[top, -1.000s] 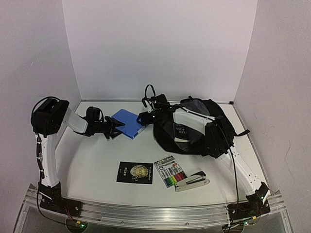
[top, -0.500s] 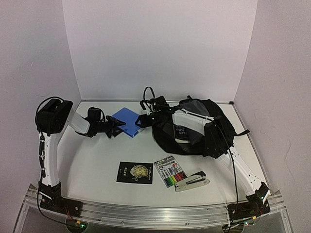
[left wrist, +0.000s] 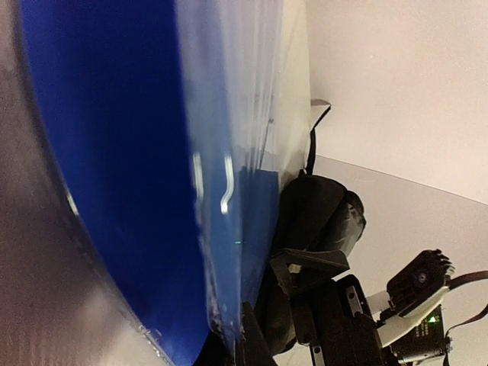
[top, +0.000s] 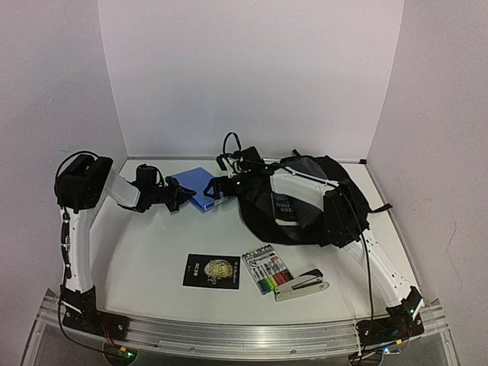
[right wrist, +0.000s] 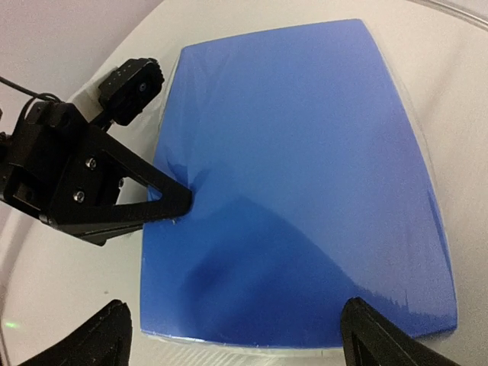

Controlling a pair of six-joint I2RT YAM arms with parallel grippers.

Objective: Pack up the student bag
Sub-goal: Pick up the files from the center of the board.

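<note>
The student bag (top: 313, 217) is a black backpack lying open at the right rear, under my right arm, with a dark book (top: 284, 207) inside. It also shows in the left wrist view (left wrist: 320, 217). My left gripper (top: 176, 195) is shut on the left edge of a blue book (top: 195, 187) and holds it tilted; one finger (right wrist: 130, 200) presses on its cover (right wrist: 305, 168). The book fills the left part of the left wrist view (left wrist: 114, 175). My right gripper (right wrist: 240, 343) is open and empty, its fingertips straddling the book's near edge without touching it. It sits between book and bag (top: 219, 185).
A black booklet (top: 211, 271), a pack of coloured markers (top: 267, 268) and a stapler (top: 301, 284) lie on the white table near the front. White walls close in the back and both sides.
My left gripper has carried the blue book a little back and to the left. My right gripper has followed it leftward, away from the bag.
</note>
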